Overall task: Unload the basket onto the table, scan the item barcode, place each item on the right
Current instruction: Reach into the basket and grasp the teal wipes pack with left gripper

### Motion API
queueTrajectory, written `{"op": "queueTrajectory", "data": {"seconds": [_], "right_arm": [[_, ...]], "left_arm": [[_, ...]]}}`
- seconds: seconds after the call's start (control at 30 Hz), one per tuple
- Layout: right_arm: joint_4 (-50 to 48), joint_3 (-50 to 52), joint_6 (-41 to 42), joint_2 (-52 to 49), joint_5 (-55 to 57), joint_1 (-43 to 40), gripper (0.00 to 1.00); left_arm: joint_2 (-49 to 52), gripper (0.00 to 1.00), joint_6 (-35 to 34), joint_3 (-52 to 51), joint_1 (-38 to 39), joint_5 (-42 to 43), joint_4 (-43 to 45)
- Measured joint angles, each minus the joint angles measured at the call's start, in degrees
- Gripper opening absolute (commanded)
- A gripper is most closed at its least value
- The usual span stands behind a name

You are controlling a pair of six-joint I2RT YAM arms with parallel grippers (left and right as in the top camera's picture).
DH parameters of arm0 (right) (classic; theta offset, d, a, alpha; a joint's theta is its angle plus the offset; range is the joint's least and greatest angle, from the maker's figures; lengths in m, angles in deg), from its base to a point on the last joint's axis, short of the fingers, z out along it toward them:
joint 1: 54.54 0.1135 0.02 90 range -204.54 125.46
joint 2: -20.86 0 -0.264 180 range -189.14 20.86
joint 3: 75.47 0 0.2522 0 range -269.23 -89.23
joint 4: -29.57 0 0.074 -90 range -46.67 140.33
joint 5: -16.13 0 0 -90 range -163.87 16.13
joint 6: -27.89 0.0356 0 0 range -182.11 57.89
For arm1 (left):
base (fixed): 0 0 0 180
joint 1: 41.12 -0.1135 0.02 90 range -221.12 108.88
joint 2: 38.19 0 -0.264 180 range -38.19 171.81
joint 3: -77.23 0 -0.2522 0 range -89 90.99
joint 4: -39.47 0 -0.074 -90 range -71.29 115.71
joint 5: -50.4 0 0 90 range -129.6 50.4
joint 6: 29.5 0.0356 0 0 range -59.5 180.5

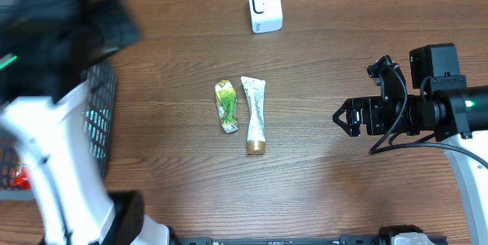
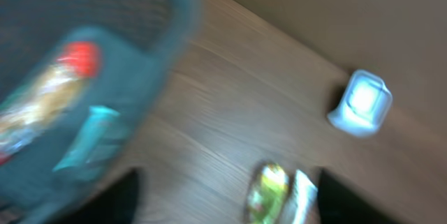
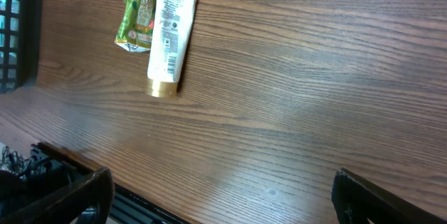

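Tube (image 1: 255,115) and sachet (image 1: 226,106) lie before the scanner (image 1: 264,6), seemingly for pickup; right gripper (image 1: 341,117) gapes wide; left gripper (image 2: 227,185), blurred, spread and empty.

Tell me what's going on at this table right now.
Nothing is being held. The left gripper hangs open near the basket; its camera view is blurred. The right gripper sits open at the right side of the table. A green packet and a white tube lie side by side mid-table, below the white scanner.

Wooden table (image 1: 320,199), tube (image 1: 255,115), sachet (image 1: 226,106), scanner (image 1: 264,6), basket (image 1: 107,104)
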Motion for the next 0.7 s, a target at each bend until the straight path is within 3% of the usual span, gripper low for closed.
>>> {"op": "queueTrajectory", "data": {"seconds": [0.17, 0.37, 0.53, 0.7], "right_arm": [[0.0, 0.0, -0.2, 0.0, 0.0, 0.0, 1.0], [0.0, 0.0, -0.3, 0.0, 0.0, 0.0, 1.0], [0.4, 0.0, -0.2, 0.0, 0.0, 0.0, 1.0], [0.3, 0.0, -0.3, 0.0, 0.0, 0.0, 1.0]], "left_arm": [[-7.2, 0.99, 2.0, -7.4, -18.6, -0.7, -0.2], [-6.7, 0.91, 5.2, -21.7, -38.4, 2.0, 3.8], [-5.0, 0.92, 8.1, -38.0, -46.5, 8.0, 13.8], [-4.7, 0.96, 12.1, -51.6, -47.6, 11.1, 25.3]]}}
